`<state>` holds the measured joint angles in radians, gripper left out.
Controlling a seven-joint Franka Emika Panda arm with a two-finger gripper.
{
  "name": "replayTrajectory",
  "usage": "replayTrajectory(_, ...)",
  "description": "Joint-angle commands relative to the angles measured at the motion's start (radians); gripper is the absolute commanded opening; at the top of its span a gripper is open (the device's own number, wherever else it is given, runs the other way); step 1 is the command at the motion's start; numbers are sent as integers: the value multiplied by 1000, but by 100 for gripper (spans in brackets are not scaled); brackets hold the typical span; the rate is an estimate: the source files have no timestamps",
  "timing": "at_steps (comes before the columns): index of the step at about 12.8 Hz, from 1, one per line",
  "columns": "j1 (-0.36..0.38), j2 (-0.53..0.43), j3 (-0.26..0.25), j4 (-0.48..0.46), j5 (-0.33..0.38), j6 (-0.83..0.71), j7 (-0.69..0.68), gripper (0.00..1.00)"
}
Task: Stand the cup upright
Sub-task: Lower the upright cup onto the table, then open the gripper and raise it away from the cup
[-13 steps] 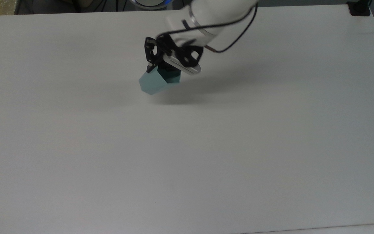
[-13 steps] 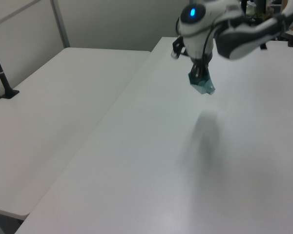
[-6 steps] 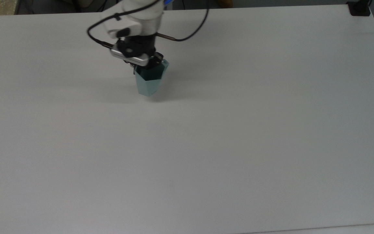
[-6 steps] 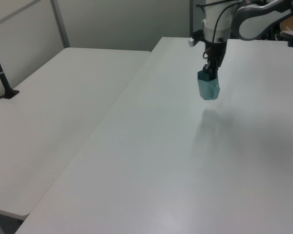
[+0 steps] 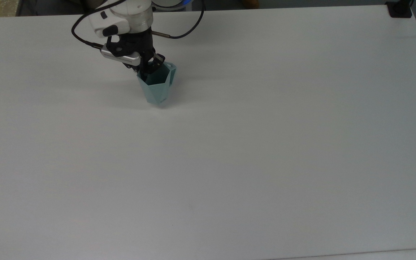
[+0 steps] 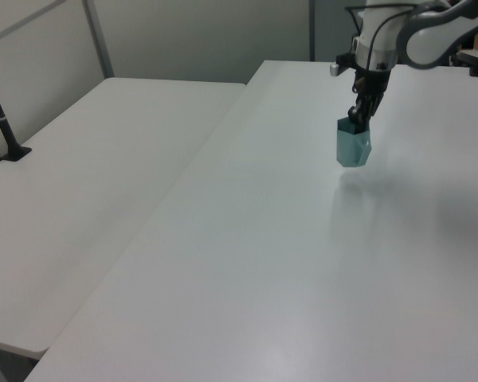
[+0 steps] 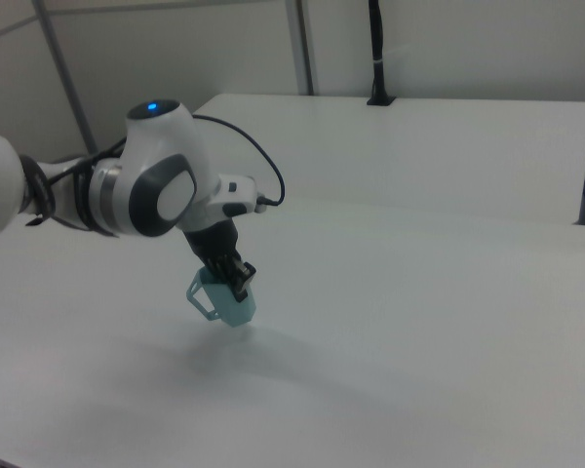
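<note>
In the top view, the near half of the broad white matte table (image 5: 229,180) lies bare, and the action sits toward its far side, left of centre. There a small pale teal plastic cup (image 5: 156,88) with faceted, angular sides stands mouth up, tapering to a narrower base; a small handle tab projects from the rim on the top view's right. Its base is held a little above the tabletop, with a soft shadow under it. The left view shows the cup (image 6: 353,146) upright too, its shadow close beneath on the table (image 6: 263,263).

The black two-finger gripper (image 5: 149,69) comes down from above onto the rim on the top view's left, its fingers drawn narrow and pinching the cup's wall, one inside the mouth and one outside. In the right view the gripper (image 7: 238,280) grips the upper edge of the cup (image 7: 224,300), which hangs slightly tilted.

Behind the gripper rises the white robot arm (image 5: 125,16), with a black cable (image 5: 179,35) looping off its wrist. Farther back in the left view stands a second white table (image 6: 80,183), and a black clamp post (image 6: 4,127) is fixed at its edge.
</note>
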<state>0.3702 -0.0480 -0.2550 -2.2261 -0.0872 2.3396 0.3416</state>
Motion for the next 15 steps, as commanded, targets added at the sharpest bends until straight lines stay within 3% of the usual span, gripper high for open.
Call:
replayTrajectory(1, 7, -1, 0, -72, 64, 118, -13, 0)
replayTrajectory(6, 7, 19, 0, -69, 86, 112, -19, 0)
replayTrajectory(7, 9, 28, 0, -67, 86, 98, -26, 6)
replayTrajectory(8, 9, 31, 0, -63, 86, 78, -27, 19)
replayTrajectory(10, 9, 30, 0, -47, 86, 52, -23, 32)
replayTrajectory(11, 9, 27, 0, -31, 86, 37, -19, 46)
replayTrajectory(13, 7, 10, 0, 12, 86, -28, -26, 98)
replayTrajectory(15, 4, -7, -1, 103, 86, -119, -24, 100)
